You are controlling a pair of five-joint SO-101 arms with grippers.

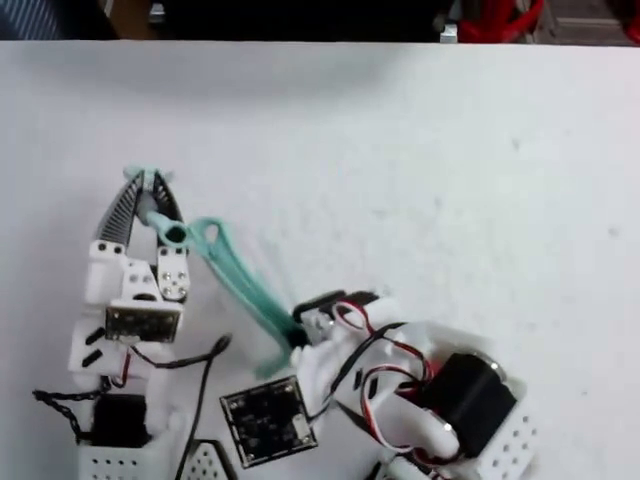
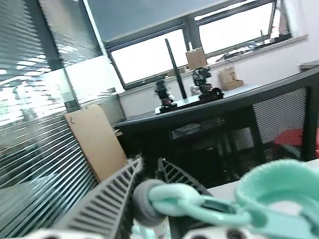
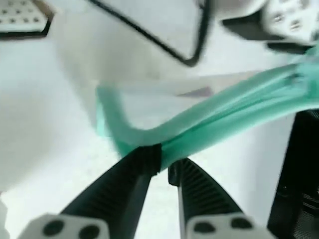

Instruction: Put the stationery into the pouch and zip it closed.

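A pouch with teal edging (image 1: 240, 285) hangs stretched in a slant between my two grippers, over the white table (image 1: 450, 180). My left gripper (image 1: 148, 185) points toward the far edge and is shut on the teal zipper pull (image 2: 199, 209), whose loop (image 2: 279, 186) trails beside it. The left wrist view has the left gripper (image 2: 149, 168) pinching that pull at a grey round end. My right gripper (image 1: 298, 328) is shut on the pouch's lower end. In the right wrist view its fingertips (image 3: 164, 162) clamp the teal seam (image 3: 224, 119); the clear pouch side lies behind.
The arm bases, a black cable (image 1: 190, 360) and a square camera board (image 1: 265, 415) crowd the near edge. The table's far edge (image 1: 300, 42) runs along the top. The right half of the table is bare white surface.
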